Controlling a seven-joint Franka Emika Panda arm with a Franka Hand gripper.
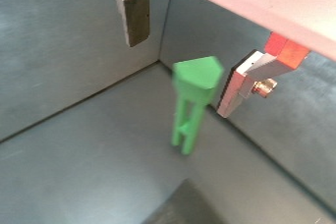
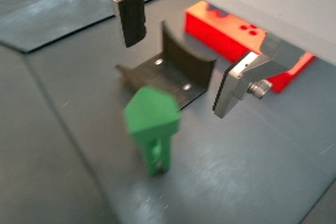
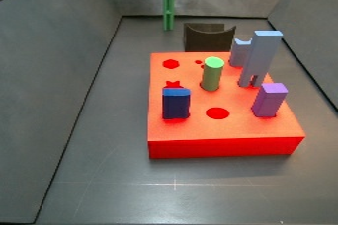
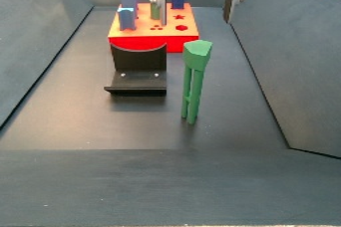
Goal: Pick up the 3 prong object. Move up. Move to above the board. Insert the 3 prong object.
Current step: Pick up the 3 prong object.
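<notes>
With the gripper point(image 2: 178, 56) hovering above, fingers point(image 2: 132, 20) wide apart and empty, it should descend squarely over the upright 3 prong object point(image 4: 194, 80) standing on the floor apart from the board point(image 3: 224, 111), closing near its wider top

Gripper point(image 1: 188, 33) above, jaws spread wide, nothing between the fingers point(image 1: 137, 18). Below the gap, green post point(image 1: 192, 102) upright on grey floor point(image 1: 79, 169). Red board point(image 1: 288, 50) behind one finger.

Fixture point(image 4: 136, 79) stands on the floor (dark, L-shaped bracket).
</notes>
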